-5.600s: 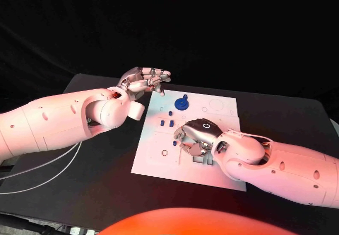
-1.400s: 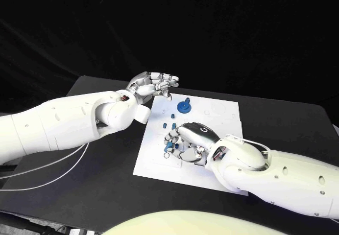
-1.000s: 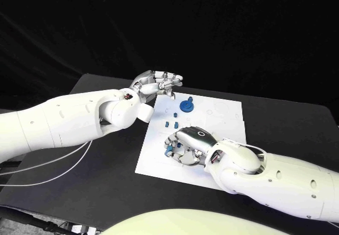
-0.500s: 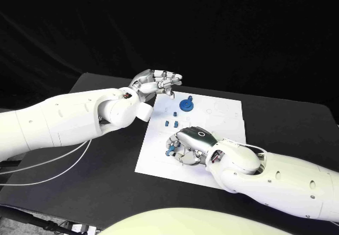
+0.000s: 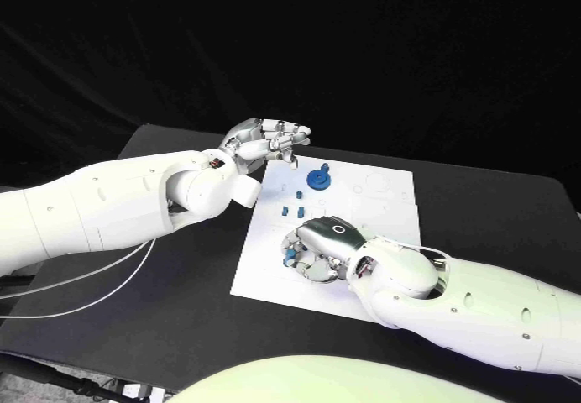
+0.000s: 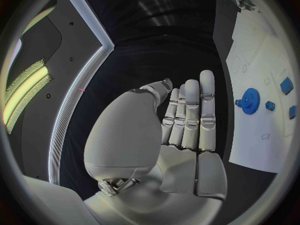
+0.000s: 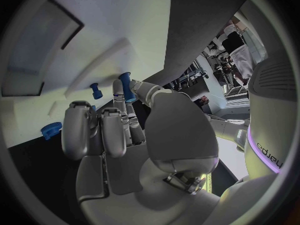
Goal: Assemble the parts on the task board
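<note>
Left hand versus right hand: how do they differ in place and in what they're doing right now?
The left hand sits off the task board's far corner over the black table; the right hand is over the board's near half. The left hand holds nothing, its fingers straight and side by side in its wrist view; the right hand pinches a small blue part between thumb and finger. Both are silver hands on white arms.

The task board (image 5: 375, 197) is a white flat plate that lies in the middle of the black table. A blue gear (image 5: 318, 180) stands in the board near its far edge, and some small blue pegs (image 5: 290, 206) stand in the board just in front of the gear. One more blue peg (image 7: 125, 86) is pinched in the fingertips of the right hand (image 5: 321, 243), over the near part of the board.
</note>
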